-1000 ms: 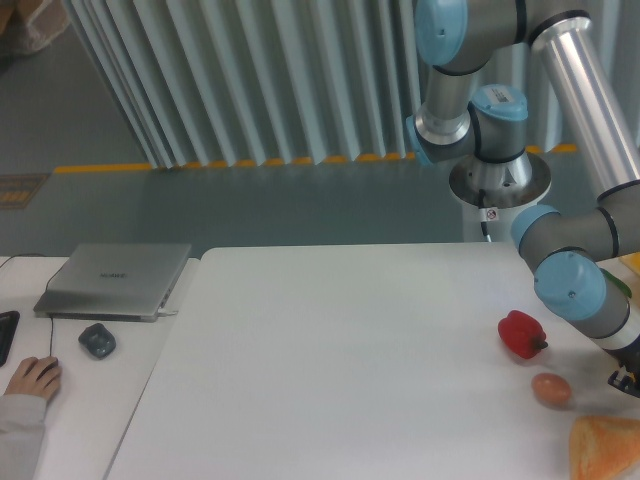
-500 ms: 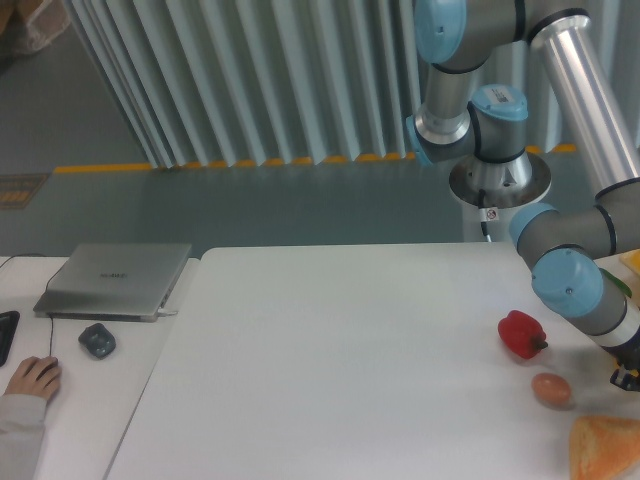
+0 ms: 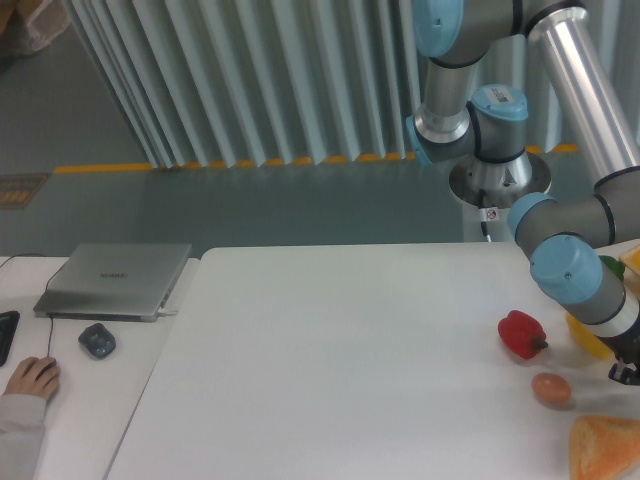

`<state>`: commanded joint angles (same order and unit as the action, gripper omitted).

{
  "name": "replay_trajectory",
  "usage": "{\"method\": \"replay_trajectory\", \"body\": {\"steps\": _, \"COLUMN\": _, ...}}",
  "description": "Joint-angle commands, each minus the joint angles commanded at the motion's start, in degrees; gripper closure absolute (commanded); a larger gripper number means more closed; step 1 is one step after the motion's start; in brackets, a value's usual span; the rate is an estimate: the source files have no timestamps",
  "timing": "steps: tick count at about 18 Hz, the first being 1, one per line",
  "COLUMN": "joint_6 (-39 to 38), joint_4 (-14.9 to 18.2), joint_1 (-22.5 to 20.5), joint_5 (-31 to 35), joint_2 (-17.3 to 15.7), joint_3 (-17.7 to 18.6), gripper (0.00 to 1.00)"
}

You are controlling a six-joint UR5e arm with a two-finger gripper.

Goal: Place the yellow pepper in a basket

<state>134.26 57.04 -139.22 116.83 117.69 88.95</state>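
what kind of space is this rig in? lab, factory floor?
Looks like a robotics lab or workshop, probably not a production line: the arm is on a pedestal by a white table, a closed laptop and mouse lie alongside, and yellow floor tape runs below a ribbed wall.

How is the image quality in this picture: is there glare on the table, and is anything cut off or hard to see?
In the fixed camera view, the white table looks bright and washed out, with only faint shadows. The red pepper is sharp enough. The yellow pepper shows only as a sliver behind the arm, and the gripper is cut by the right edge, so its state cannot be told.
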Motion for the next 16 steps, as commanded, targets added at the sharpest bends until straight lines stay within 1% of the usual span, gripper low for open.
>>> {"method": "replay_trajectory", "body": {"steps": 1, "joint_6": -4.22, "joint_4": 0.17, "joint_1": -0.26, "joint_5": -2.72, "joint_2": -1.40, "joint_3": 0.00, "gripper": 0.00}}
{"method": "replay_trajectory", "body": {"steps": 2, "joint_6": -7.22, "joint_4": 0.70, "joint_1": -0.52, "joint_5": -7.09, "joint_2": -2.63, "joint_3": 0.35, "gripper": 0.00}}
{"method": "replay_trajectory", "body": {"steps": 3, "joint_6": -7.95, "joint_4": 2.53, "joint_1": -1.14, "joint_5": -11.92, "joint_2": -5.52, "joint_3": 1.74, "gripper": 0.00}}
{"method": "replay_trajectory", "body": {"steps": 4, "joint_6": -7.61, "joint_4": 4.38, "joint_1": -0.88, "joint_5": -12.23, "joint_2": -7.63, "joint_3": 2.45, "gripper": 0.00}}
{"method": "replay_trajectory", "body": {"steps": 5, "joint_6": -6.91, "joint_4": 6.05, "joint_1": -0.27, "joint_5": -11.80, "joint_2": -8.52, "joint_3": 2.63, "gripper": 0.00}}
{"method": "replay_trajectory", "body": {"steps": 6, "joint_6": -5.68, "joint_4": 8.07, "joint_1": 1.39, "joint_5": -9.79, "joint_2": -8.88, "joint_3": 2.03, "gripper": 0.00}}
{"method": "replay_trajectory", "body": {"steps": 7, "joint_6": -5.67, "joint_4": 10.17, "joint_1": 3.84, "joint_5": -5.51, "joint_2": -9.58, "joint_3": 1.93, "gripper": 0.00}}
{"method": "replay_trajectory", "body": {"steps": 8, "joint_6": -7.67, "joint_4": 11.24, "joint_1": 6.04, "joint_5": -3.03, "joint_2": -10.28, "joint_3": 2.28, "gripper": 0.00}}
{"method": "replay_trajectory", "body": {"steps": 9, "joint_6": -12.65, "joint_4": 12.12, "joint_1": 6.67, "joint_5": -2.66, "joint_2": -11.51, "joint_3": 3.24, "gripper": 0.00}}
{"method": "replay_trajectory", "body": {"steps": 10, "joint_6": -18.62, "joint_4": 13.78, "joint_1": 6.51, "joint_5": -2.74, "joint_2": -13.09, "joint_3": 3.95, "gripper": 0.00}}
{"method": "replay_trajectory", "body": {"steps": 11, "joint_6": -24.16, "joint_4": 15.63, "joint_1": 6.24, "joint_5": -2.83, "joint_2": -13.80, "joint_3": 4.13, "gripper": 0.00}}
{"method": "replay_trajectory", "body": {"steps": 12, "joint_6": -30.74, "joint_4": 18.43, "joint_1": 5.02, "joint_5": -3.18, "joint_2": -14.94, "joint_3": 4.48, "gripper": 0.00}}
{"method": "replay_trajectory", "body": {"steps": 13, "joint_6": -34.81, "joint_4": 19.33, "joint_1": 2.83, "joint_5": -4.57, "joint_2": -16.34, "joint_3": 5.53, "gripper": 0.00}}
{"method": "replay_trajectory", "body": {"steps": 14, "joint_6": -36.68, "joint_4": 18.90, "joint_1": 0.29, "joint_5": -6.59, "joint_2": -17.05, "joint_3": 6.58, "gripper": 0.00}}
{"method": "replay_trajectory", "body": {"steps": 15, "joint_6": -37.83, "joint_4": 18.81, "joint_1": -1.30, "joint_5": -7.65, "joint_2": -17.06, "joint_3": 6.59, "gripper": 0.00}}
{"method": "replay_trajectory", "body": {"steps": 16, "joint_6": -42.97, "joint_4": 18.20, "joint_1": -2.80, "joint_5": -8.80, "joint_2": -16.88, "joint_3": 6.76, "gripper": 0.00}}
